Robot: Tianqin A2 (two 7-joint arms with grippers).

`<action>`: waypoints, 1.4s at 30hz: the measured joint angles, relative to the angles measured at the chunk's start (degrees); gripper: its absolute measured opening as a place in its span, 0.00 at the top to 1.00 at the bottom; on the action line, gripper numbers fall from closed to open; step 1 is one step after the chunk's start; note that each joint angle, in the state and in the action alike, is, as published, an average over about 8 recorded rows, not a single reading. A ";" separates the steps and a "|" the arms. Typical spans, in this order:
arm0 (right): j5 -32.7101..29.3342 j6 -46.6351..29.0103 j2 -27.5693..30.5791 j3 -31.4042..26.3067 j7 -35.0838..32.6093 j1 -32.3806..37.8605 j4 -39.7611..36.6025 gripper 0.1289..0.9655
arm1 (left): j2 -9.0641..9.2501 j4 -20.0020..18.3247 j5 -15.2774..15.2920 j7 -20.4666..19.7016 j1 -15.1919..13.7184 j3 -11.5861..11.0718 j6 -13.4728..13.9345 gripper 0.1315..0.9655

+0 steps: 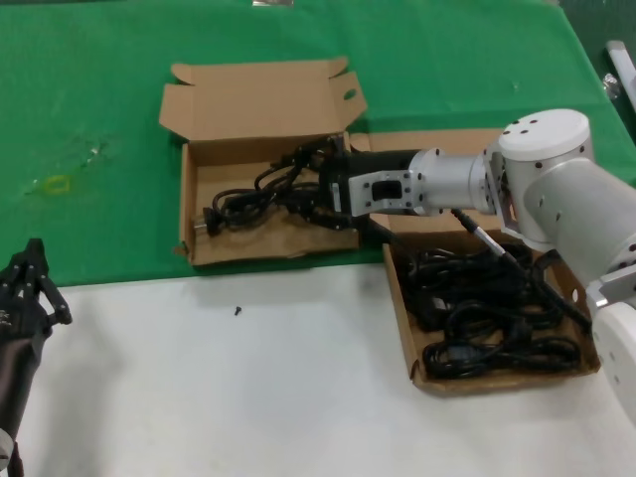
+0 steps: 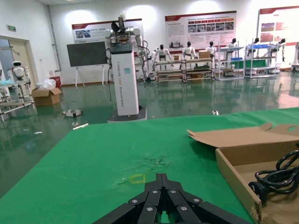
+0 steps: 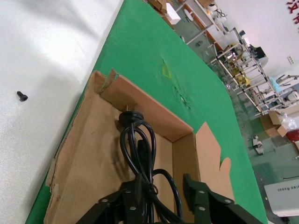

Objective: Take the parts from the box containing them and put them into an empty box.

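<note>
Over the wavy-fronted cardboard box [image 1: 268, 246] my right gripper [image 1: 316, 197] reaches in from the right. Its fingers are open, and a black coiled power cord [image 1: 248, 199] lies on the box floor between them. In the right wrist view that cord [image 3: 138, 144] runs from the gripper [image 3: 163, 184] toward the box's ragged corner [image 3: 105, 81]. To the right, the straight-walled box [image 1: 497, 381] holds several more black cords [image 1: 487, 308]. My left gripper [image 1: 36, 250] is parked at the near left, shut and empty [image 2: 162, 177].
The left box's lid [image 1: 263, 99] lies open at the back on the green cloth. A small black screw [image 1: 238, 311] sits on the white table in front. A yellow mark [image 1: 57, 184] is on the cloth at the left.
</note>
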 joint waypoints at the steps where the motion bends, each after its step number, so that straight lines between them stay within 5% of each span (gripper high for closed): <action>1: 0.00 0.00 0.00 0.00 0.00 0.00 0.00 0.79 | 0.00 0.00 0.00 0.00 0.00 0.00 0.00 0.99; 7: 0.00 0.00 0.00 0.00 0.01 0.00 0.00 0.66 | 0.00 0.00 0.00 0.00 0.00 0.00 0.00 0.99; 11: 0.00 0.00 0.00 0.00 0.01 0.00 0.00 0.66 | 0.00 0.00 0.00 0.00 0.00 0.00 0.00 0.99; 23: 0.00 0.00 0.00 0.00 0.01 0.00 0.00 0.33 | 0.00 0.00 0.00 0.00 0.00 0.00 0.00 0.96; 37: 0.88 3.54 0.94 1.34 5.39 -5.51 6.58 0.05 | 0.00 0.00 0.00 0.00 0.00 0.00 0.00 0.81; 42: 1.59 6.37 1.69 2.39 9.71 -9.86 11.82 0.05 | 0.00 0.00 0.00 0.00 0.00 0.00 0.00 0.68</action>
